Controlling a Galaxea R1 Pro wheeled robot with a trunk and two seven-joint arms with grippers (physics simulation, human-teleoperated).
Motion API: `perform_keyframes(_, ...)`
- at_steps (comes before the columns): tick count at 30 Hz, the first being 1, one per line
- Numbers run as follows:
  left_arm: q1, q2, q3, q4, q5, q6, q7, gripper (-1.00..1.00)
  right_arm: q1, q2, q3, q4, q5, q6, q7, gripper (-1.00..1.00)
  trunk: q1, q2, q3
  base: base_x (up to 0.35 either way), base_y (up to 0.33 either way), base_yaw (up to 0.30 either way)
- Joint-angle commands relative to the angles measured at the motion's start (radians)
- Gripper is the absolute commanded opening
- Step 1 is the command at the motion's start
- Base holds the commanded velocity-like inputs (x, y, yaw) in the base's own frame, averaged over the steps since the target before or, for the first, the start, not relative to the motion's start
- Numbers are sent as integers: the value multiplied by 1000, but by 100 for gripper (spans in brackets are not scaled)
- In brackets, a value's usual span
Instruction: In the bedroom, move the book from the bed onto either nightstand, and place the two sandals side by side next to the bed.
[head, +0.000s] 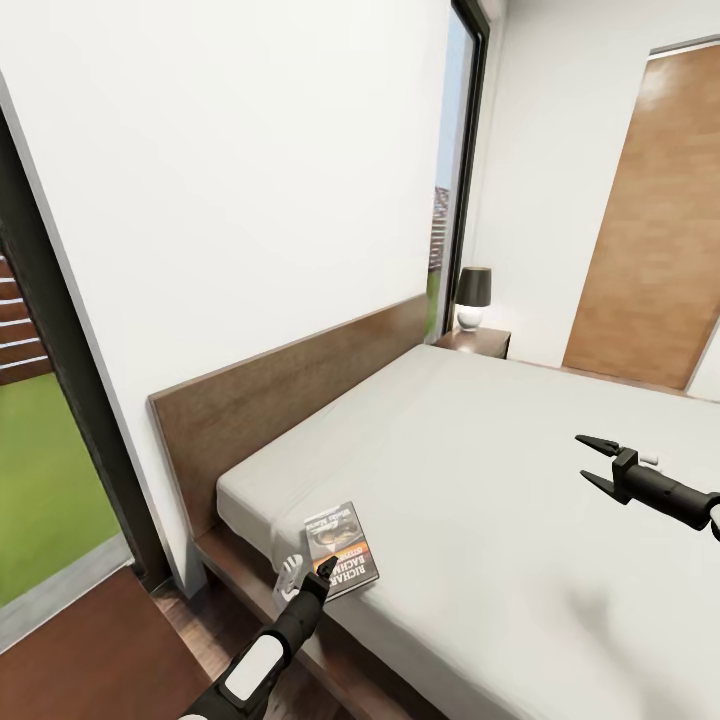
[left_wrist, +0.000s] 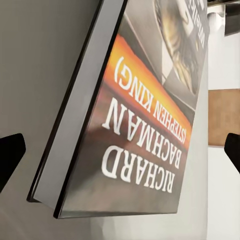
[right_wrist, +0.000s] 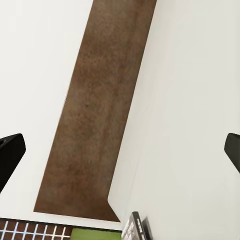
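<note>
The book (head: 341, 549) lies flat on the pale mattress of the bed (head: 480, 470), close to the near corner by the headboard (head: 290, 390), its dark cover and orange band facing up. It has not yet been lifted, so the first part of the task, moving it onto a nightstand, looks still undone; a nightstand (head: 478, 343) with a small lamp (head: 473, 298) stands at the far side of the bed against the wall, well apart from the book. The sandals are not to be seen here, so nothing can be said about that part of the job. The left gripper (head: 322, 573) reaches up from the lower edge of the head view, its forearm angled toward the bed, and sits right at the book's near edge. In the left wrist view the book (left_wrist: 135, 115) looms very close between two dark fingertips (left_wrist: 10, 155) spread wide on either side of it, not closed on it. The right gripper (head: 596, 462) hovers above the open middle of the mattress, arm stretched in from the right, with its fingers also spread wide and holding nothing. Judging from this, the left arm is lining up to grasp the book.
</note>
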Motion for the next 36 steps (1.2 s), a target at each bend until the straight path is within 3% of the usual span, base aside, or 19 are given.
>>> perform_keyframes(1,-1,0,-1,0,8,5,-3,100,-1,0,-4,0,4,5,4,100,0,0,-1,0,0,0)
perform_keyframes(22,-1,0,-1,-1,10,8,-3,100,-1,0,-4,0,3,5,4,100,0,0,-1,0,0,0)
perform_keyframes(23,-1,0,-1,-1,10,8,-3,-100,-1,0,-4,0,3,5,4,100,0,0,-1,0,0,0)
perform_keyframes(36,-1,0,-1,-1,11,7,-10,-100,-1,0,-4,0,3,5,4,100,0,0,-1,0,0,0)
